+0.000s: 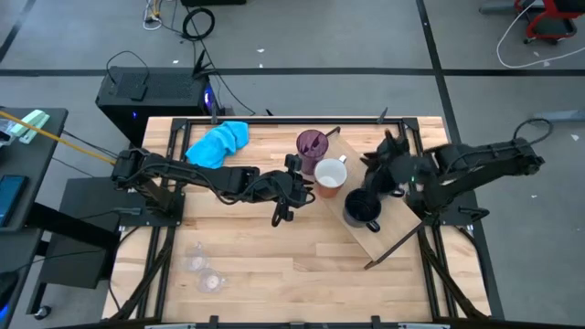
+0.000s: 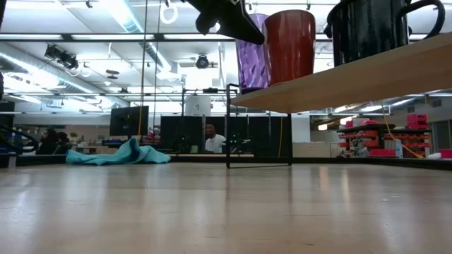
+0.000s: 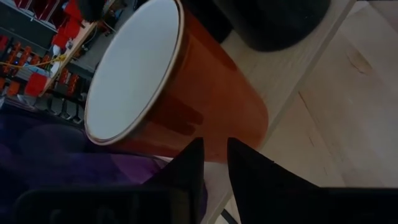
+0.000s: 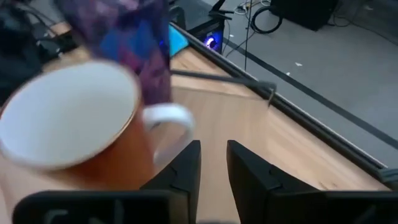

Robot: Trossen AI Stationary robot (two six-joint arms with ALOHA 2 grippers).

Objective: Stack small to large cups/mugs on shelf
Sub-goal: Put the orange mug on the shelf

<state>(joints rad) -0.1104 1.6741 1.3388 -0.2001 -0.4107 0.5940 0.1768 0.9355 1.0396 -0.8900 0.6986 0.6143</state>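
Hovering left fingers (image 3: pixel 214 163), mug (image 3: pixel 186 93) just ahead

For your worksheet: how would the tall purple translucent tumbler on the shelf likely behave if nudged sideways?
The tall purple translucent tumbler looks narrow for its height, so it may tip. It seems thin-walled and empty, probably light. It stands close beside the red-brown mug, which might check its fall.

The shelf (image 1: pixel 402 224) lies slantwise near the table's (image 1: pixel 274 274) right edge, bearing tumbler (image 1: pixel 311 143), white mug (image 1: pixel 329 175) and dark mug (image 1: pixel 361 208).
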